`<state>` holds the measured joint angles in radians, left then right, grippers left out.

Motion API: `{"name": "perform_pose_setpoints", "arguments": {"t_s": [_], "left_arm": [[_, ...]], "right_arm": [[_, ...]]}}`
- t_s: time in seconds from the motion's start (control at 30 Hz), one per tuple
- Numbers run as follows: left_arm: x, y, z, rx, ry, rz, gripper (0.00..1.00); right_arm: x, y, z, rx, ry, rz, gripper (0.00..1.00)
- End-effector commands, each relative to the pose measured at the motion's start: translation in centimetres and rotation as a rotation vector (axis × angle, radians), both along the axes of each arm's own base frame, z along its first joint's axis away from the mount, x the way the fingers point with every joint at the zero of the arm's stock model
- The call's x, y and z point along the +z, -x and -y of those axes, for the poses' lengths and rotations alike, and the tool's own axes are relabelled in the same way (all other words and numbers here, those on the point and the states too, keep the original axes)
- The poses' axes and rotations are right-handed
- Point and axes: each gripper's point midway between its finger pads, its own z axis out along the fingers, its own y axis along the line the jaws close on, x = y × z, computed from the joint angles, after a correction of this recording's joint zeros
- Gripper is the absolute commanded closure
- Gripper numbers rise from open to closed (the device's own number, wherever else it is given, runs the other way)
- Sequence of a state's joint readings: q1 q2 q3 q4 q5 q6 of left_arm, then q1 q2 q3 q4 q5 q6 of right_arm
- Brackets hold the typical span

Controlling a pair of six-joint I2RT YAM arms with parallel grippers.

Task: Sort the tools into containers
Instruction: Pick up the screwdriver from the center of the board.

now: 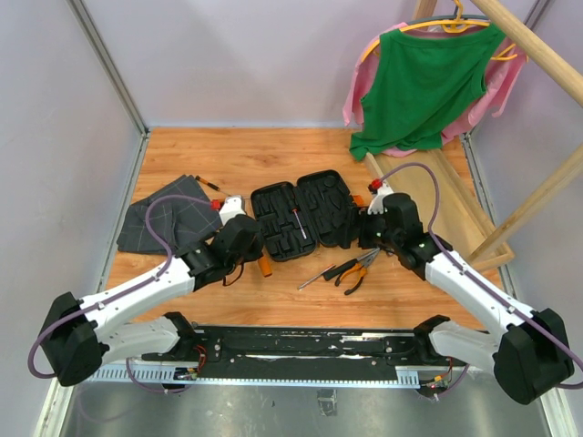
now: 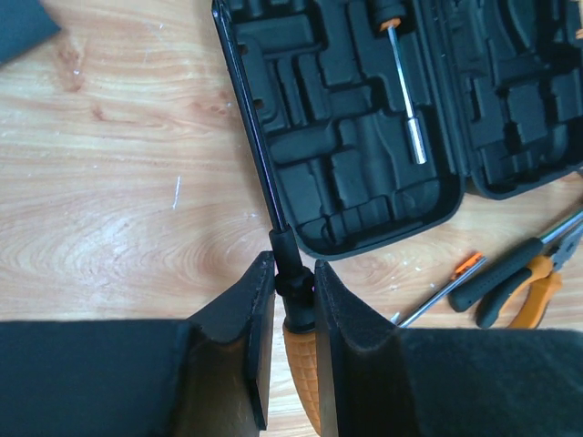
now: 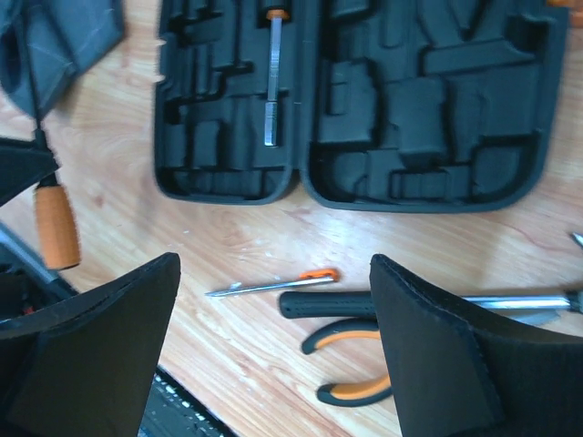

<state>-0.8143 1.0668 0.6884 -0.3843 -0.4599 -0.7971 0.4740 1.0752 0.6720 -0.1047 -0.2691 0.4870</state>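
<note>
The black tool case [image 1: 301,214] lies open at the table's middle, with one thin orange-capped driver [image 1: 298,221] in a slot of its left half. My left gripper [image 1: 256,254] is at the case's near left corner, shut on an orange-handled screwdriver [image 2: 305,364] whose black shaft runs along the case [image 2: 364,118] edge. My right gripper [image 3: 273,273] is open and empty above a thin screwdriver [image 3: 273,285], the black hammer handle [image 3: 328,303] and the orange-black pliers [image 3: 355,364]. These lie in front of the case [image 1: 342,273].
A dark grey folded cloth [image 1: 168,223] lies at the left, with a small screwdriver [image 1: 208,183] by its far edge. A wooden rack [image 1: 483,209] holding green and pink garments [image 1: 424,82] stands at the back right.
</note>
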Motion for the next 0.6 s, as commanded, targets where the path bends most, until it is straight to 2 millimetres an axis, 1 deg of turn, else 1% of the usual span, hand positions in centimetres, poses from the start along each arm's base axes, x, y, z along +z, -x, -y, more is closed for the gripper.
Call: {"name": "perform_pose_setpoints", "arguments": {"t_s": [0.0, 0.1, 0.17, 0.37, 0.5, 0.57], "left_arm": [[3.9, -1.3, 1.2, -0.006, 0.079, 0.103, 0.99], [4.9, -1.4, 1.6, -0.012, 0.107, 0.12, 0.99], [5.5, -1.5, 2.1, -0.031, 0.13, 0.135, 1.0], [7.0, -1.2, 3.1, -0.092, 0.206, 0.193, 0.99], [7.6, -1.0, 3.4, -0.12, 0.231, 0.218, 1.0], [7.7, -1.0, 3.7, -0.133, 0.236, 0.224, 0.99]], "right_arm": [[2.5, 1.3, -3.3, 0.103, -0.104, 0.081, 0.15], [3.2, 2.6, -5.1, 0.152, -0.136, 0.122, 0.14], [4.0, 3.2, -6.0, 0.174, -0.17, 0.164, 0.14], [7.3, 5.0, -8.2, 0.277, -0.313, 0.283, 0.13], [8.0, 5.4, -9.1, 0.323, -0.333, 0.283, 0.12], [8.2, 5.8, -9.9, 0.369, -0.354, 0.274, 0.12]]}}
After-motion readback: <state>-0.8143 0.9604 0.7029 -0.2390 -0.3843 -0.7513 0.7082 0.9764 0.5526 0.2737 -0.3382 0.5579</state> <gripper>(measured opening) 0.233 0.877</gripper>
